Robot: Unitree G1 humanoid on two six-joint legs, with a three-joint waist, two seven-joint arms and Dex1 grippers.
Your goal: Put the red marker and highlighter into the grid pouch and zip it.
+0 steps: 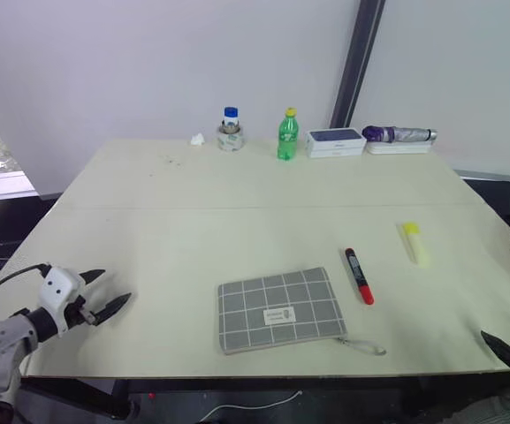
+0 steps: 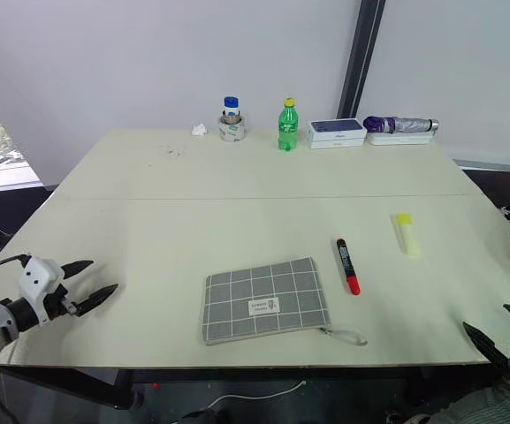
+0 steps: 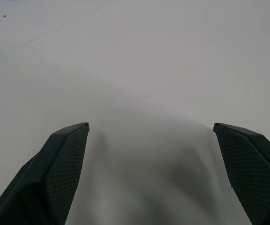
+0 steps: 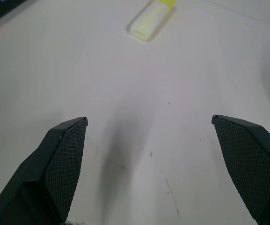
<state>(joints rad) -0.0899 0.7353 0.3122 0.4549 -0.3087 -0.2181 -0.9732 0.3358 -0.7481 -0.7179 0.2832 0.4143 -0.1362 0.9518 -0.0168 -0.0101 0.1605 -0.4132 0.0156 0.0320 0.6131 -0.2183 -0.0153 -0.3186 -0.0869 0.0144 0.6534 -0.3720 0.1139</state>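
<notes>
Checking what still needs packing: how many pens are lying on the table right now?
2. The red marker lies just right of the grid pouch; the highlighter lies farther right and slightly farther back. Both are outside the pouch.

On the table (image 1: 148,230) one grid pouch (image 1: 278,309), one red marker (image 1: 358,276) and one highlighter (image 1: 414,242) are counted. At the far edge two bottles are seen: one green bottle (image 1: 287,135) and one blue-capped bottle (image 1: 230,129). Two flat boxes (image 1: 335,140), one folded umbrella (image 1: 399,134) and one crumpled white scrap (image 1: 198,140) are also counted there.
</notes>
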